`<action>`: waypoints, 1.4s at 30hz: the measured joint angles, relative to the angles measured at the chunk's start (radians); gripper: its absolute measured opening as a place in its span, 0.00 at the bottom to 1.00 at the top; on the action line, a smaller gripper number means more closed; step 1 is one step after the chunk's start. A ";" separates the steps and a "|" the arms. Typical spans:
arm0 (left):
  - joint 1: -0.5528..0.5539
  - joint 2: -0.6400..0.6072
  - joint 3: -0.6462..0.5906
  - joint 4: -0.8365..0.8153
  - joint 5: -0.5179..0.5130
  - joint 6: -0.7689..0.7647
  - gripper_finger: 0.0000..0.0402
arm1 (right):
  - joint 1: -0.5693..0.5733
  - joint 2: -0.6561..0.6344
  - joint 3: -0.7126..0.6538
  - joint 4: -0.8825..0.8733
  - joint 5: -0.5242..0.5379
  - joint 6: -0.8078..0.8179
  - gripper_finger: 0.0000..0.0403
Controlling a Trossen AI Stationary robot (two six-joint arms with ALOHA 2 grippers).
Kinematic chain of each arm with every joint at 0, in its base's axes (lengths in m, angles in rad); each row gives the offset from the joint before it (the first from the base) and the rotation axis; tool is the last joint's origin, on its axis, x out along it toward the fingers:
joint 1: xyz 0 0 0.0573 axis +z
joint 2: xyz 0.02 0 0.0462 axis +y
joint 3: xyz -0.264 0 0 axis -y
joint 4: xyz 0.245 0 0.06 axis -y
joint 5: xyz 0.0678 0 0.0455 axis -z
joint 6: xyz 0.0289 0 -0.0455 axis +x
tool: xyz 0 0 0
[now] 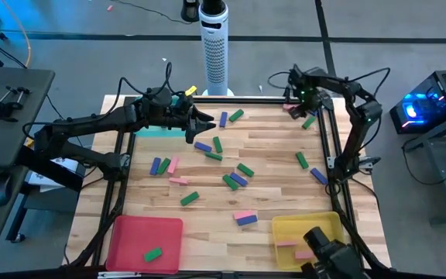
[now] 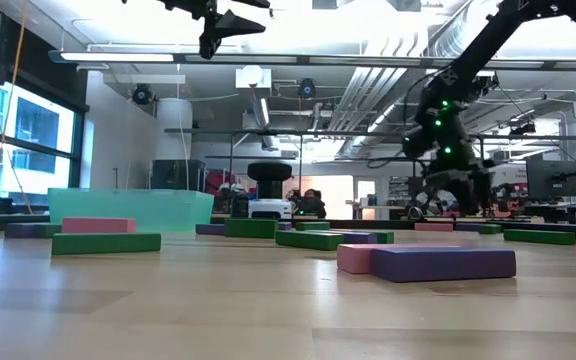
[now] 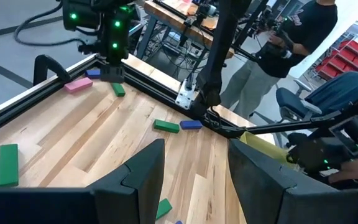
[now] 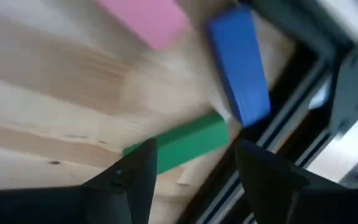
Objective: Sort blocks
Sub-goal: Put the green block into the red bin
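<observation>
Wooden table [image 1: 277, 167], framed by dark rails. Blocks: blue, green and pink bars lie scattered over the middle of the table, among them a green block [image 1: 190, 198], a pink and blue pair lying together [image 1: 245, 218] toward the near edge, and a green block [image 1: 302, 160] on the right side. Trays: red tray [image 1: 134, 232] at the near left corner, holding one green block [image 1: 153, 253]; yellow tray [image 1: 316, 227] at the near right corner, holding pink blocks [image 1: 286, 242]; teal tray [image 1: 158, 132] at the far left, partly under the left arm. Left gripper [image 1: 204, 122]: raised above the far-left part of the table, fingers [image 3: 138, 180] spread apart, nothing between them. Right gripper [image 1: 301, 106]: low at the far right corner beside the rail, fingers [image 4: 132, 177] spread apart and holding nothing; just ahead of them lie a green block [image 4: 185, 142], a blue block [image 4: 238, 65] and a pink block [image 4: 145, 18]. A white tower fan [image 1: 215, 50] stands beyond the far edge. A person [image 3: 284, 43] stands in the room behind the table.
</observation>
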 joint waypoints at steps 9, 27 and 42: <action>0.000 0.000 0.000 0.000 0.000 0.000 0.41 | 0.007 0.000 -0.001 -0.007 0.051 0.143 0.10; 0.000 0.000 0.000 -0.001 0.009 0.001 0.41 | 0.120 0.060 -0.003 -0.086 0.125 0.173 0.00; 0.000 0.000 0.000 -0.002 0.060 0.001 0.41 | 0.232 0.062 -0.134 0.020 0.017 0.121 0.00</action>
